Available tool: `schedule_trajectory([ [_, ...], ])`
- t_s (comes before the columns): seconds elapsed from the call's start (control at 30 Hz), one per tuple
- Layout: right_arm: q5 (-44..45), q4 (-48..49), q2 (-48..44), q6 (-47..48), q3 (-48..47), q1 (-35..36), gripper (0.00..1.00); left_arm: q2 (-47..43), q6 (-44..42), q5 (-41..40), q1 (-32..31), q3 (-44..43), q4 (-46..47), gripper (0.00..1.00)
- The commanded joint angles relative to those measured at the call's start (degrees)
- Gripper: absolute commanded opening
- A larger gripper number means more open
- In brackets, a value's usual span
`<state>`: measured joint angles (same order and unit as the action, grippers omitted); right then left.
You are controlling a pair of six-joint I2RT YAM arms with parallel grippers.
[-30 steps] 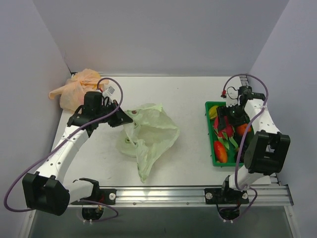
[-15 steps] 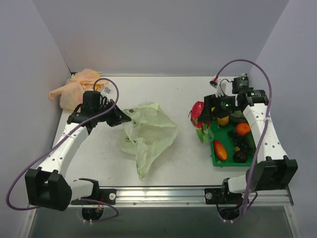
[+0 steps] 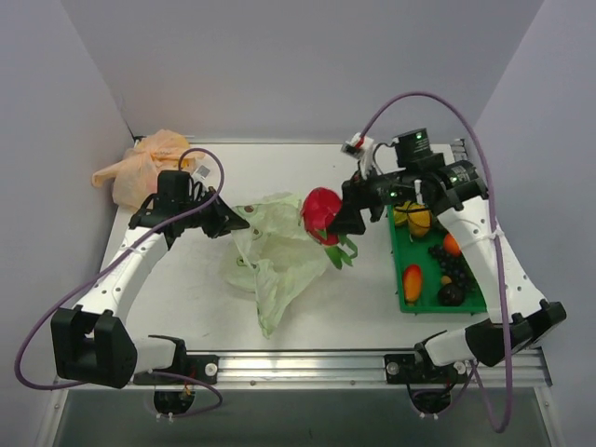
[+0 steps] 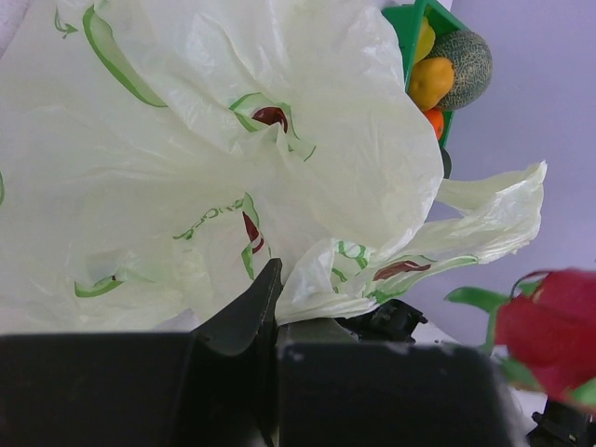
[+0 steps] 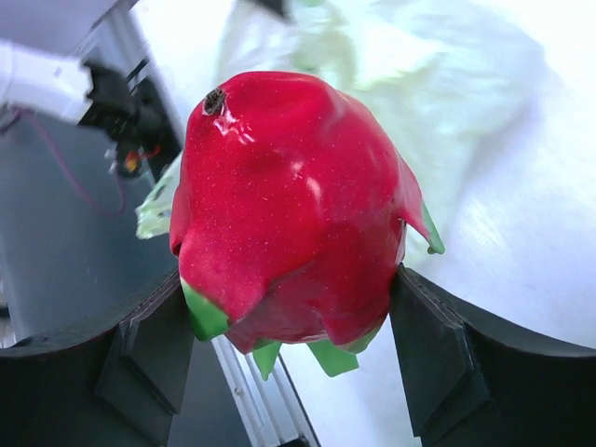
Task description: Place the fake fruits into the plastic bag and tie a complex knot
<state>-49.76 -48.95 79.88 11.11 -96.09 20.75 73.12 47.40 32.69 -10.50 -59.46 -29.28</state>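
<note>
Gripping dragon fruit (image 5: 289,205), right claw (image 5: 293,312); left claw (image 4: 277,284), bag (image 4: 186,140).

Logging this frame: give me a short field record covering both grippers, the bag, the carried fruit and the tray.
left gripper: shut on the left edge of the plastic bag
right gripper: shut on the dragon fruit
dragon fruit position: in the air over the bag's right edge, not yet inside
fruit in bag: none visible
green tray: at the right, holds the other fruits, yellow, orange and dark
elsewhere: peach-orange bag in the far left corner
</note>
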Motion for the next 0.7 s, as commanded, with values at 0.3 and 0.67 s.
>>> schedule_trajectory([
  [0.3, 3.18, -2.99, 10.10, 4.02, 2.51, 19.32, 0.00, -0.26, -1.87, 3.35, 0.31, -1.80, 4.14, 0.00],
  [0.67, 5.45, -0.54, 21.81, -10.13, -2.96, 17.75, 0.00, -1.75, -1.78, 5.28, 0.31, -0.39, 5.37, 0.00],
])
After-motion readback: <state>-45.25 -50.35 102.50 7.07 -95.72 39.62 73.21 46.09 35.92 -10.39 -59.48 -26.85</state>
